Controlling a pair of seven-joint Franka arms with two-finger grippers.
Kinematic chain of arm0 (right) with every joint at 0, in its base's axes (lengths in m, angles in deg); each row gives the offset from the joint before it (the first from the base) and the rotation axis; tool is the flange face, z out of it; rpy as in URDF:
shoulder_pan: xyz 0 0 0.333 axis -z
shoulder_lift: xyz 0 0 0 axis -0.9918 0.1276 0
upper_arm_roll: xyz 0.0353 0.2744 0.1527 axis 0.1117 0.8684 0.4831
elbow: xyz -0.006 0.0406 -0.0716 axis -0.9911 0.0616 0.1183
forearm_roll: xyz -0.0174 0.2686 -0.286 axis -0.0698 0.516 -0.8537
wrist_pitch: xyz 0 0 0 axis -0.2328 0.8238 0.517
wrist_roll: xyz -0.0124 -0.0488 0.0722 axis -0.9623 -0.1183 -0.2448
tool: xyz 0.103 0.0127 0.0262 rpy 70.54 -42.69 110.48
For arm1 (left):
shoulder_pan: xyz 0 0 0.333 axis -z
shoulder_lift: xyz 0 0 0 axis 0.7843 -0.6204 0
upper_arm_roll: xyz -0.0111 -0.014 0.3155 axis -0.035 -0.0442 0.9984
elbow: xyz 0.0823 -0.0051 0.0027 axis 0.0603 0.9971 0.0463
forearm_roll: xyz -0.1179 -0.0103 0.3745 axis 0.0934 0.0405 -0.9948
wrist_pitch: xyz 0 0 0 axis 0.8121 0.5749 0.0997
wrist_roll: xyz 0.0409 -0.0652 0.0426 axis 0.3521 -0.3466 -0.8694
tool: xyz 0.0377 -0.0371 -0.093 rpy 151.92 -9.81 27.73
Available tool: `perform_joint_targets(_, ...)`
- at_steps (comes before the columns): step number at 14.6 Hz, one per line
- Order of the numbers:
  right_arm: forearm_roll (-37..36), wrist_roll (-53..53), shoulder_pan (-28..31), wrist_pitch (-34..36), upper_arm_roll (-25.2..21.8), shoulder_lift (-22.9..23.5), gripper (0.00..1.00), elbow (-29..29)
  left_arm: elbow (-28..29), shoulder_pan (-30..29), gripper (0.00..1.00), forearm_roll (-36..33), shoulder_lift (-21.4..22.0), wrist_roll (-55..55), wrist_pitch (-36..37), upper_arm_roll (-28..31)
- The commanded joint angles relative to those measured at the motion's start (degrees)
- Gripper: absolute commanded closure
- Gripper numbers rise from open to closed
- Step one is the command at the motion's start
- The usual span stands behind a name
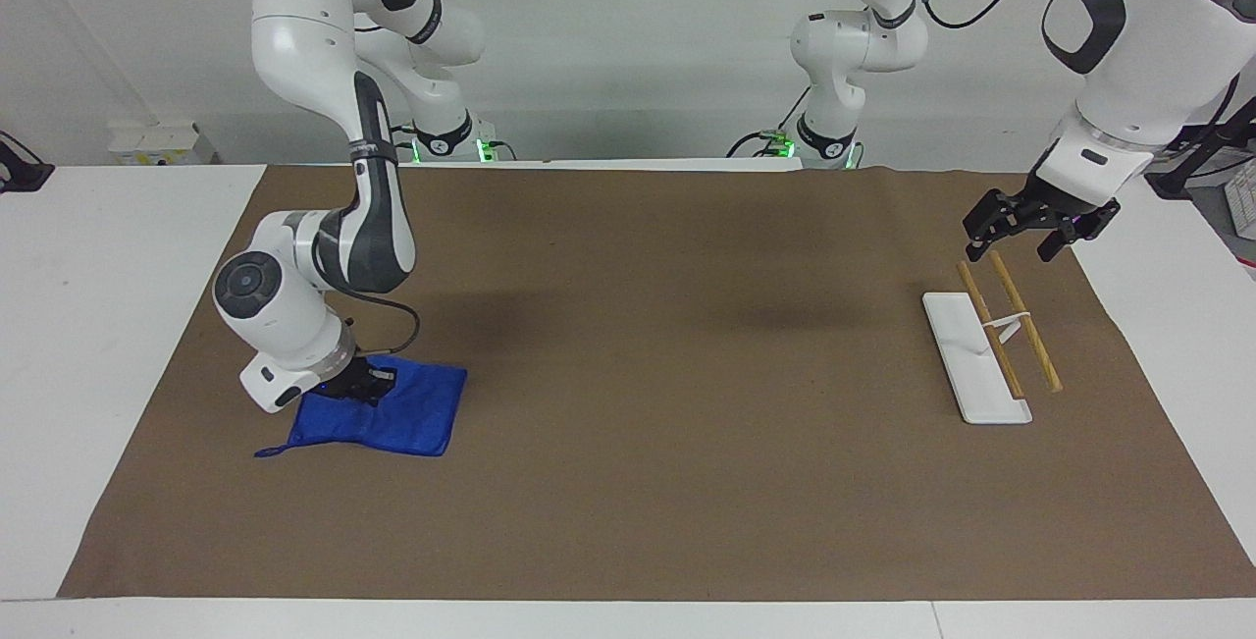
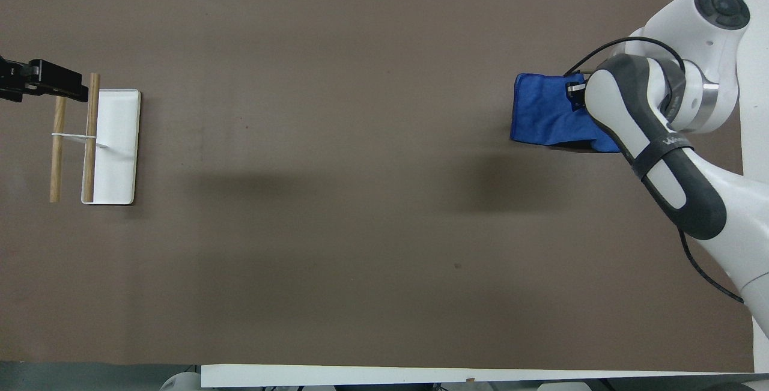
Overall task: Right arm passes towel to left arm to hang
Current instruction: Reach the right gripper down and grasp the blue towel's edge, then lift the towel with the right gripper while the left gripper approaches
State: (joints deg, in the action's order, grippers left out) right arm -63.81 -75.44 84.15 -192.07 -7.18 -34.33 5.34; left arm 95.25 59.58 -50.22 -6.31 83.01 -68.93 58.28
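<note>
right hand (image 1: 365, 386) — clamped on towel (image 1: 392, 418) middle | left hand (image 1: 1025, 227) — parted over rack (image 1: 991, 345)

Towel (image 1: 388, 413) at right arm's end; rack (image 1: 986, 349) at left's.

A brown mat (image 1: 648, 403) carries the towel (image 1: 402, 418) and rack (image 1: 976, 354).

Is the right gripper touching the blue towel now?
Touching. In the facing view the right gripper is shut on the towel's middle, and the cloth bunches and rises there. The left gripper waits over the rack.
</note>
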Motion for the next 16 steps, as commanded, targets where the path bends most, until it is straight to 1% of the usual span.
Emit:
perform_joint_targets(1, 5.7, -1.5, 0.2, 7.5, 0.5, -0.4, 1.0, -5.9, 0.9, 0.0, 0.01, 0.0, 0.8, -0.9, -1.2, -0.2)
perform_joint_targets(2, 8.4, -4.7, 0.1, 9.7, 0.5, -0.6, 1.0, -7.7, 0.9, 0.1, 0.01, 0.3, 0.7, -1.4, -2.6, -0.3)
perform_joint_targets(4, 15.6, -11.8, -0.2, 12.2, 0.6, -1.5, 1.0, -8.9, 0.9, 0.1, 0.01, 0.4, 0.6, -6.6, -4.7, -0.9)
perform_joint_targets(5, 18.9, -16.1, -0.6, 12.5, 1.9, -2.5, 1.0, -8.8, 0.9, 0.1, 0.01, 0.4, 0.6, -8.1, -4.8, -1.5)
perform_joint_targets(7, 23.2, -24.4, -1.0, 12.4, 3.5, -3.7, 1.0, -8.9, 0.9, 0.1, 0.01, 0.4, 0.6, -8.4, -4.4, -2.1)
perform_joint_targets(9, 29.5, -33.0, -1.0, 12.0, 5.6, -4.8, 1.0, -8.7, 1.0, 0.1, 0.01, 0.4, 0.7, -9.3, -4.0, -3.0)
perform_joint_targets(10, 32.4, -36.8, -1.0, 11.5, 6.4, -5.3, 1.0, -8.6, 1.0, 0.1, 0.01, 0.4, 0.6, -11.6, -3.9, -3.2)
perform_joint_targets(12, 39.8, -43.2, -1.0, 10.6, 7.9, -5.6, 1.0, -8.3, 1.2, 0.0, 0.01, 0.4, 0.7, -20.1, -3.5, -4.7)
perform_joint_targets(14, 47.1, -48.3, -1.7, 6.9, 8.7, -6.1, 1.0, -6.6, 1.2, 0.0, 0.01, 0.4, 0.7, -30.2, -2.8, -5.8)
perform_joint_targets(16, 52.5, -52.1, -4.8, 2.0, 9.0, -6.6, 1.0, -5.3, 1.3, -0.1, 0.01, 0.4, 0.8, -41.3, -2.7, -7.4)
